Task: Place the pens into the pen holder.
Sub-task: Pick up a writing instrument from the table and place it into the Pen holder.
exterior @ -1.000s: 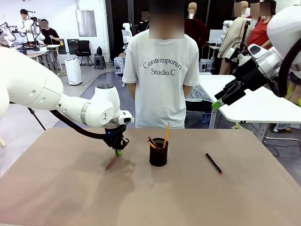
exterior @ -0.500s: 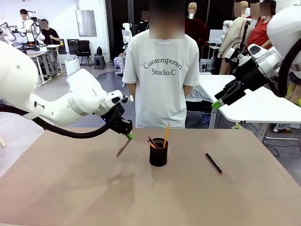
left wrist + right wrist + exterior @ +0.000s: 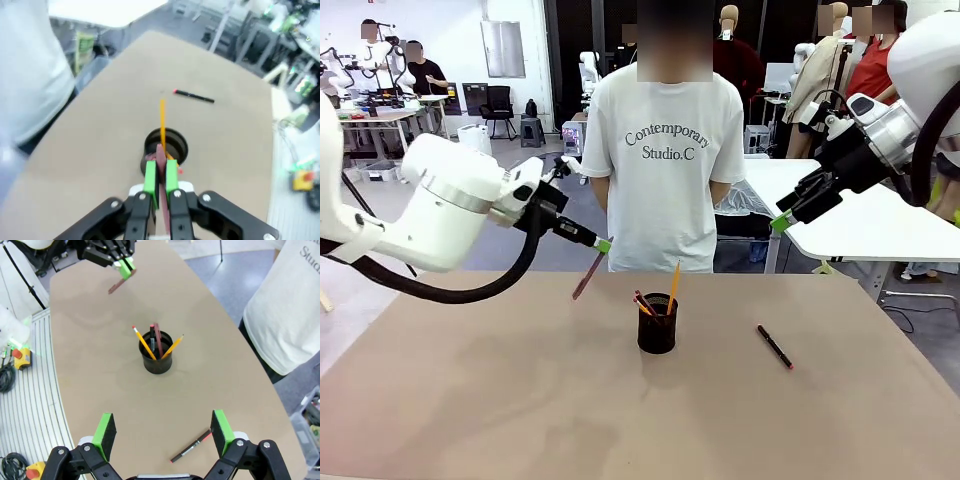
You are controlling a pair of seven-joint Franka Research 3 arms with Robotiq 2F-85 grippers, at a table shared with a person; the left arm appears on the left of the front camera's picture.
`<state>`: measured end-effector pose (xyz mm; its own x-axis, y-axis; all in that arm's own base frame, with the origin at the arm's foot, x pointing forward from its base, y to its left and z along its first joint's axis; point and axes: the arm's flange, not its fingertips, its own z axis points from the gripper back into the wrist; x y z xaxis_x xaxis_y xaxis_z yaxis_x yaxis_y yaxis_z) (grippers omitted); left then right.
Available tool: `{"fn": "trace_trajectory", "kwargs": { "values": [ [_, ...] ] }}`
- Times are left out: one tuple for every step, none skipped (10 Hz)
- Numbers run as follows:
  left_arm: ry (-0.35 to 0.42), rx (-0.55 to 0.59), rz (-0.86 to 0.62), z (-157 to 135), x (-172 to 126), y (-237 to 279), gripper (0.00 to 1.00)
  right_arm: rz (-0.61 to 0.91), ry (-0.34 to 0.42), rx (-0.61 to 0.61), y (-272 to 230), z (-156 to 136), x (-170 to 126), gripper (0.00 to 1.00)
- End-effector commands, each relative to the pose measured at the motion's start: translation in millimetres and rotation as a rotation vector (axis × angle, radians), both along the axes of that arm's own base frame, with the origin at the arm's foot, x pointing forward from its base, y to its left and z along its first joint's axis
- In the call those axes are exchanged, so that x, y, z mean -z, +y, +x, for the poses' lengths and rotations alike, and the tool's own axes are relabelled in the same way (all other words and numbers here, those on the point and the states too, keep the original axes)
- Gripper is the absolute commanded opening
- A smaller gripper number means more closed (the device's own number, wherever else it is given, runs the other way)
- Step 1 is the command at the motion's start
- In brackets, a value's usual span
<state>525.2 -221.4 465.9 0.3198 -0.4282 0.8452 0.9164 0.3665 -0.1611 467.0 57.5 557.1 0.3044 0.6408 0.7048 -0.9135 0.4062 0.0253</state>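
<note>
The left gripper (image 3: 603, 245) was clamped shut on the reddish-brown pen (image 3: 587, 276), which hung slanting from it above the table (image 3: 470, 400), left of the pen holder (image 3: 657, 325). Judging by this, the carry was in hand; next its tip would need lining up over the rim. The holder, black mesh, held other pens (image 3: 672, 278); a black pen (image 3: 774, 346) lay right of it. The right gripper (image 3: 782, 222) stood wide open, empty

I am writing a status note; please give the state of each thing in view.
left gripper: shut on the reddish-brown pen, lifted above the table
right gripper: open, empty, raised
pen holder: upright on the table, several pens standing inside
black pen: lying flat on the table, outside the holder
</note>
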Motion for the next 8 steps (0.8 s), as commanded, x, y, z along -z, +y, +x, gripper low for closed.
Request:
{"fn": "trace_trajectory", "kwargs": {
  "values": [
    [-0.190, 0.247, -0.103, -31, 26, 28, 0.00, 0.006, 0.001, -0.002, 0, 0, -1, 1.00],
    [-0.269, 0.347, -0.128, -38, 24, 35, 0.00, 0.006, 0.001, -0.002, 0, 0, -1, 1.00],
    [-0.329, 0.425, -0.160, -42, 22, 41, 0.00, 0.006, 0.001, -0.002, 0, 0, -1, 1.00],
    [-0.383, 0.474, -0.194, -45, 22, 49, 0.00, 0.006, 0.001, -0.002, 0, 0, -1, 1.00],
    [-0.398, 0.472, -0.224, -47, 23, 53, 0.00, 0.006, 0.001, -0.002, 0, 0, -1, 1.00],
    [-0.284, 0.365, -0.243, -42, 24, 51, 0.00, 0.006, 0.001, -0.002, 0, 0, -1, 1.00],
    [-0.387, 0.462, -0.170, -44, 20, 43, 0.00, 0.006, 0.001, -0.002, 0, 0, -1, 1.00],
    [-0.387, 0.462, -0.170, -44, 20, 43, 0.00, 0.006, 0.001, -0.002, 0, 0, -1, 1.00]
  ]
}}
